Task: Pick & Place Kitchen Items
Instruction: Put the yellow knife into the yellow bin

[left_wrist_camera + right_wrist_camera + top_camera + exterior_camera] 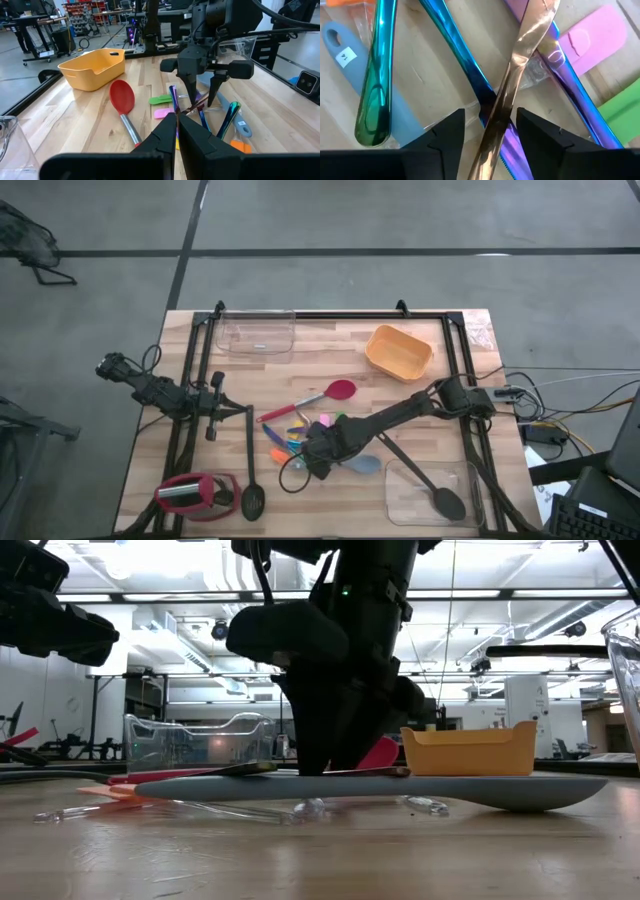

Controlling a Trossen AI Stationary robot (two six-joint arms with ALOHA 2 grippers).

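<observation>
A heap of thin shiny sticks lies mid-table, with small pink and green pieces beside them. My right gripper points steeply down over the heap, open. Its fingers stand on either side of a copper stick that lies across a blue stick; gaps show on both sides. A teal stick rests on the grey-blue spoon. The red-headed spatula lies just beyond the heap. My left gripper waits shut at the table's left.
A clear tub and an orange tub stand along the far edge. Another clear tub at the near right holds a black spoon. A second black spoon and a squat red-and-black object lie near left.
</observation>
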